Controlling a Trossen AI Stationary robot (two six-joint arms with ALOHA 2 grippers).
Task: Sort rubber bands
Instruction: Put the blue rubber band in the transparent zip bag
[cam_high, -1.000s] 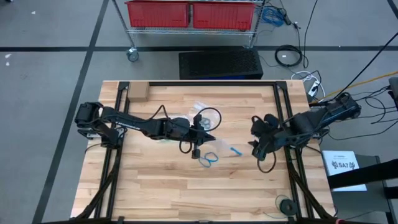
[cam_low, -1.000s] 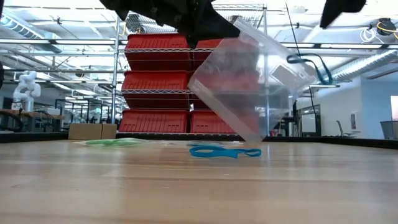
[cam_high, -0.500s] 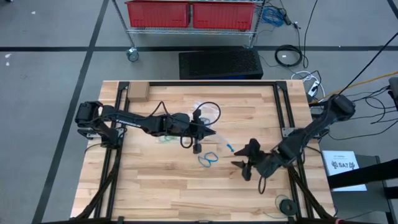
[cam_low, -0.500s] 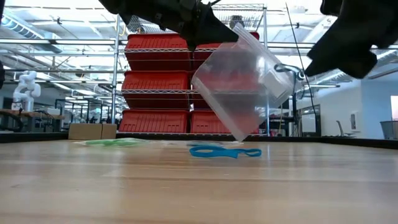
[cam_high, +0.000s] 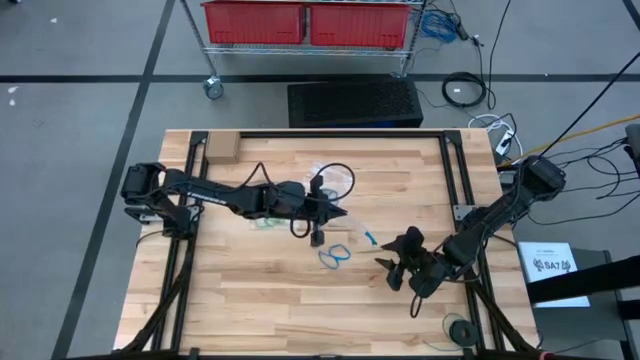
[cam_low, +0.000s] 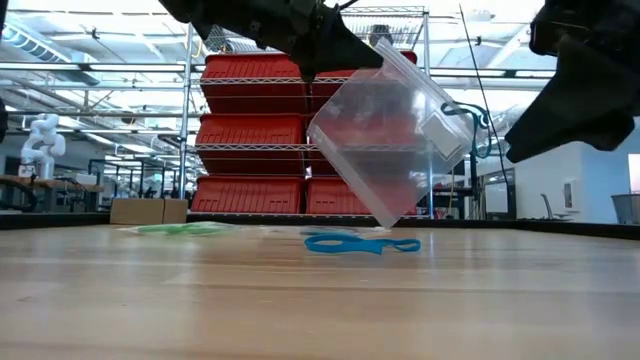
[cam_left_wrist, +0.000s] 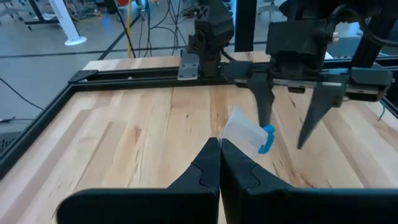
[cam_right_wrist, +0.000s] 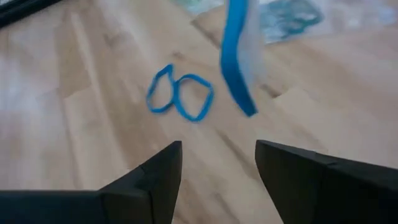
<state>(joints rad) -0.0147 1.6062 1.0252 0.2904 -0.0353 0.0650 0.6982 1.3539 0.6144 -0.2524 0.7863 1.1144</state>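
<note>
One bright blue rubber band twisted into a figure eight, flat on the wooden table (cam_high: 250, 310), near its middle, just short of the right gripper (cam_high: 398, 271) and apart from it. Right gripper (cam_right_wrist: 214, 186) hovering above the boards with fingers half open and nothing between them, pointed toward that band. Left gripper (cam_high: 340, 214) reaching in from the left side, fingers (cam_left_wrist: 219, 163) pressed fully together and pinching the top edge of a clear plastic bag (cam_low: 392, 145). Bag hanging tilted in the air, its lower corner close above the table, a blue rubber band hanging out at one side; whether the corner touches the wood, cannot tell. More rubber bands, green and teal (cam_high: 266, 222), gathered on the table under the left arm, seemingly inside or beneath another clear bag (cam_low: 185, 229). Small cardboard box (cam_high: 221, 149) resting at the far left corner of the table; red bins (cam_low: 250, 135) stacked on wire shelving behind.
</note>
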